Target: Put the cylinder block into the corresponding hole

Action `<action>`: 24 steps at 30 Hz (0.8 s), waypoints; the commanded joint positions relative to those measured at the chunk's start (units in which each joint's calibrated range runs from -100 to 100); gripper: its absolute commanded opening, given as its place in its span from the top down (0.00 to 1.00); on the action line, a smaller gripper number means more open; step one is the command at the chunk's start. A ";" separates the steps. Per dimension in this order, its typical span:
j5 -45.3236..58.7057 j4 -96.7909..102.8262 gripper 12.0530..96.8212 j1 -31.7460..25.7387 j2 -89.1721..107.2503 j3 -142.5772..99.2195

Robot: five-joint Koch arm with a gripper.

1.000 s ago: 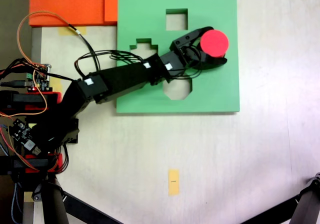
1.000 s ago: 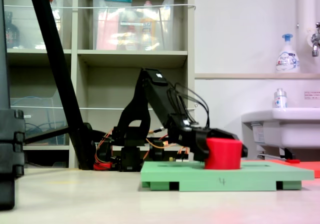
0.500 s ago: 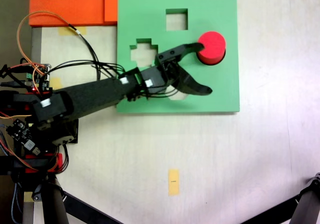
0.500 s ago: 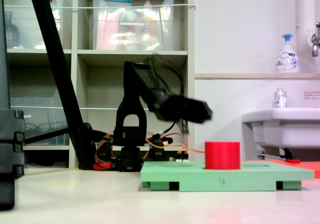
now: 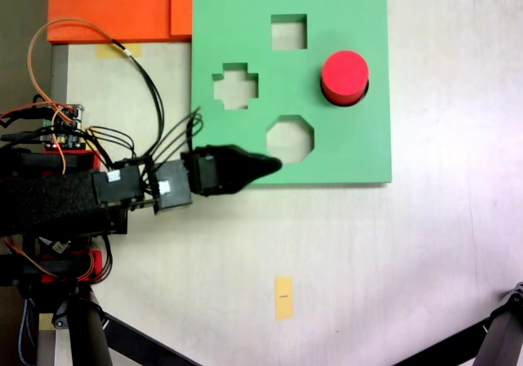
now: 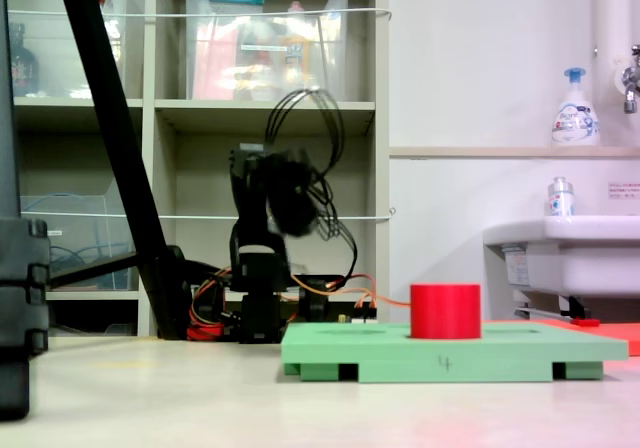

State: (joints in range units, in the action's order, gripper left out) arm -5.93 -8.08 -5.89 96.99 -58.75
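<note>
Lab or utility room: storage shelves [image 6: 280,118], sink [image 6: 560,253], soap bottle [image 6: 574,108].

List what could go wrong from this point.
1. The cylinder block stands well proud of the green board in the side-on fixed view, so it may be only partly seated in the circular hole; a knock could tip it out.
2. The gripper hangs over the board's lower-left edge in the top-down fixed view. Swinging low, it might shove the board.
3. Loose cables near the board corner might snag.
</note>
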 commanded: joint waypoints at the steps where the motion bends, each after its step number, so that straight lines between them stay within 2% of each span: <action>1: 5.03 -1.89 0.57 1.47 3.01 -4.76; 13: 6.74 3.50 0.57 4.69 3.01 -41.25; 24: 6.69 9.28 0.57 4.64 3.01 -41.25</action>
State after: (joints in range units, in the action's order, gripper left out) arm 0.51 2.01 -1.54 99.59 -97.16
